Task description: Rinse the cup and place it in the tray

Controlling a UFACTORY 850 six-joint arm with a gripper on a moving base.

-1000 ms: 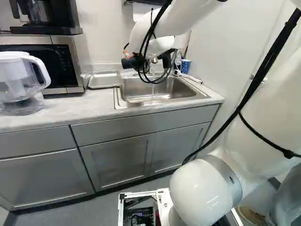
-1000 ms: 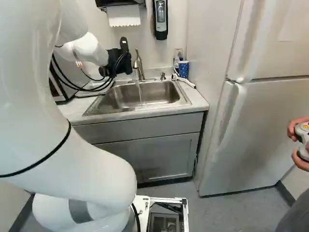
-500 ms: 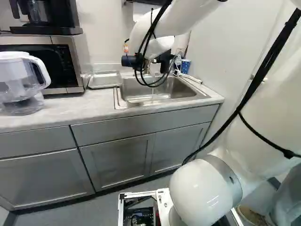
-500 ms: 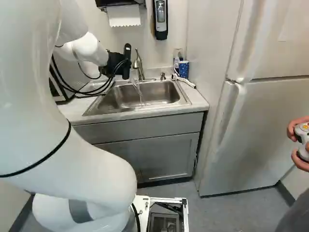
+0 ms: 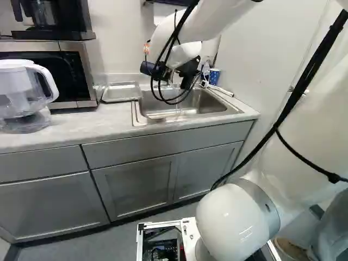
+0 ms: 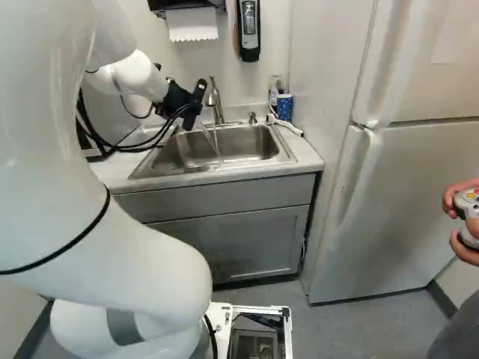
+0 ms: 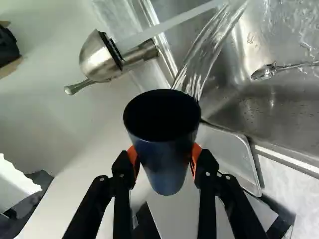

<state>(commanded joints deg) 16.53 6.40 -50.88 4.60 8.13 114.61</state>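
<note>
Your hand [image 7: 164, 153] pinches the dark blue cup [image 7: 167, 172] from two sides, an orange pad against each wall. The cup lies crosswise between the fingers, its long axis cutting across the way the hand points, mouth turned to the sink. It seems tipped past level: one run of water [image 7: 199, 67] pours off its rim, and the tap's own stream [image 7: 182, 20] drops just beside, joining it lower down. I'd judge you're emptying the rinse. Under both is the sink [image 6: 258, 138], a spoon [image 7: 263, 72] in it; the tap [image 6: 216, 101] rises behind. The tray [image 5: 120, 92] sits on the worktop [image 5: 70, 128], left of the sink in the left base view, over on the side of the cup's closed end. Once it drains, you'll likely need to swing that way; mind the tap.
</note>
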